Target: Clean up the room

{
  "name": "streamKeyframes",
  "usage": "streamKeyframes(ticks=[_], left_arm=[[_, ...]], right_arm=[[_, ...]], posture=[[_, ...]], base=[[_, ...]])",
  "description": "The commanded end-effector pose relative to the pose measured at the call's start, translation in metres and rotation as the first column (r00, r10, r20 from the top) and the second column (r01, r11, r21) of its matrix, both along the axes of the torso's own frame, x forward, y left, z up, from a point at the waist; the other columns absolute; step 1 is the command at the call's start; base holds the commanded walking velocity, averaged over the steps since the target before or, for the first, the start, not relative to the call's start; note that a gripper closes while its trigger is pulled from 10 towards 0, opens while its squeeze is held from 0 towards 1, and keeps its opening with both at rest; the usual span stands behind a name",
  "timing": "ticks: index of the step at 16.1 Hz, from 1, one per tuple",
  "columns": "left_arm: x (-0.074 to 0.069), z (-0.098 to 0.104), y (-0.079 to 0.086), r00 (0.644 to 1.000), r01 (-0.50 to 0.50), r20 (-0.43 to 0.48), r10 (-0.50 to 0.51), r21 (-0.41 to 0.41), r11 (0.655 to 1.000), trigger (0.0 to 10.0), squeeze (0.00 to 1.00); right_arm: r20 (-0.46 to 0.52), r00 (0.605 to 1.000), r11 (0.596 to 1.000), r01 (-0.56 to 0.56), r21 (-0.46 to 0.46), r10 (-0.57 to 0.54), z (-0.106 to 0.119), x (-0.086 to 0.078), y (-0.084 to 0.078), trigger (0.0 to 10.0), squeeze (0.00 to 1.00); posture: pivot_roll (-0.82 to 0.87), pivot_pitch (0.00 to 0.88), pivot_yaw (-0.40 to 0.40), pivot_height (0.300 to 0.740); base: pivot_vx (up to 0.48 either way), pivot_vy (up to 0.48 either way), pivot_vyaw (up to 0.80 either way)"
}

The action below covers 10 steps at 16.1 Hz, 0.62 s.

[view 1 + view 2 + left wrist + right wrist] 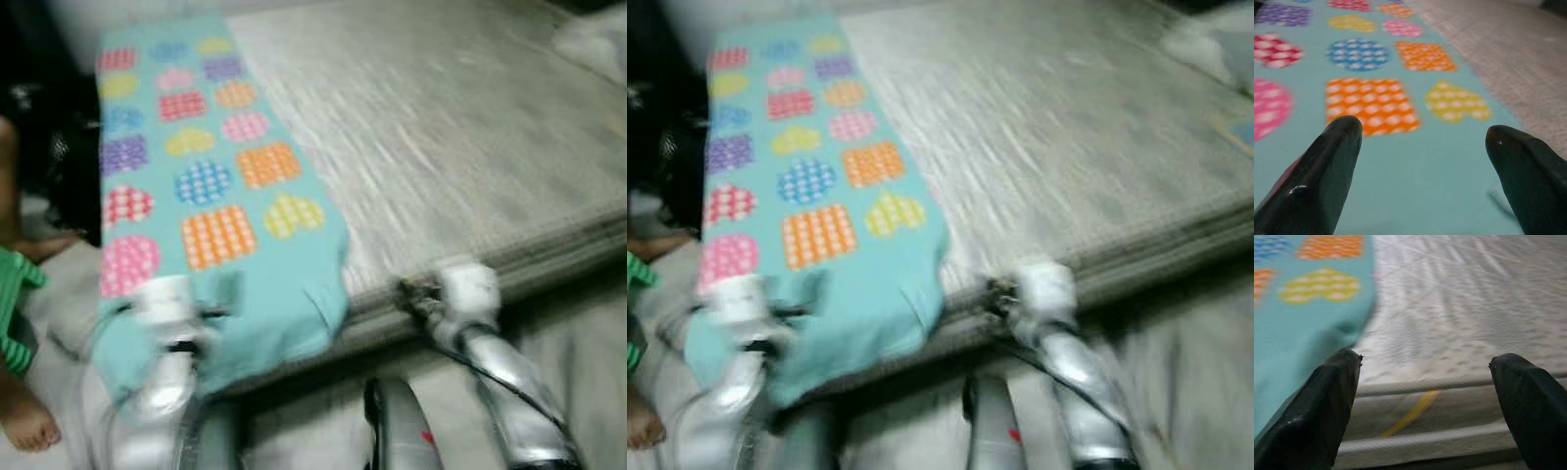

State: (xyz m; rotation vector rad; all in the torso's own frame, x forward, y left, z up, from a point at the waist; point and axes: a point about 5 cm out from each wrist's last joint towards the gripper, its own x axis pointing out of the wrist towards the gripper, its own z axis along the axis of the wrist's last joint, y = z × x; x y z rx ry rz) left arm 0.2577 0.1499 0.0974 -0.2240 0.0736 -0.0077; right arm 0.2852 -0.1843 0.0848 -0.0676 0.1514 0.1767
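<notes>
Head camera shots are pretty smeared, but you can still read the scene. There's a bare grey quilted mattress [460, 147] taking up most of the view, and a teal cloth printed with dotted hearts, circles and squares in pink, orange, yellow, blue and purple [211, 196] is laid along its left side, running from the far end down to the near edge, where its end droops over the piped border.

The left claw [1422, 142] sits low over the near end of that teal cloth, its two black fingers spread wide with only fabric between them, nothing pinched. Straight ahead of it are an orange square and a yellow heart in the print. From the head view the left arm's white wrist is right at the draped end of the cloth.

The right claw [1425, 377] is also spread wide and not holding anything. It's at the near edge of the mattress, just beside the cloth's right-hand border, looking across the grey quilting and the corded seam, with a yellowish streak [1410, 413] on the mattress side panel below.

Off to the left there's a person's bare foot [27, 421] on the floor and part of a green plastic object [15, 294]. Something pale and crumpled [593, 44] sits at the far right corner of the mattress, too blurry to identify.
</notes>
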Motion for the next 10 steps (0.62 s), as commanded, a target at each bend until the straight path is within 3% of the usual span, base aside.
streamKeyframes(ticks=[1, 8, 10], left_arm=[[-0.0076, -0.0100, 0.0234, 0.995, -0.080, -0.054, 0.082, 0.044, 0.996, 10.0, 0.00], [-0.0067, -0.0100, 0.0237, 0.995, -0.082, -0.060, 0.085, 0.046, 0.996, 10.0, 0.00], [-0.0064, -0.0101, 0.0240, 0.994, -0.085, -0.062, 0.088, 0.046, 0.995, 10.0, 0.00]], right_arm=[[0.049, 0.997, 0.998, -0.057, 0.034, 0.055, 0.0110, 0.0058, 0.0212, 10.0, 0.00], [0.057, 0.997, 0.998, -0.053, 0.031, 0.051, 0.0113, 0.0056, 0.0193, 10.0, 0.00], [0.071, 0.995, 0.997, -0.078, 0.010, 0.077, 0.0132, 0.0054, 0.0217, 10.0, 0.00]], posture=[[-0.06, 0.144, 0.024, 0.545], [-0.06, 0.147, 0.027, 0.545], [-0.06, 0.148, 0.026, 0.545]], base=[[0.000, 0.000, 0.80], [0.000, 0.000, 0.00], [0.000, 0.000, 0.80]])
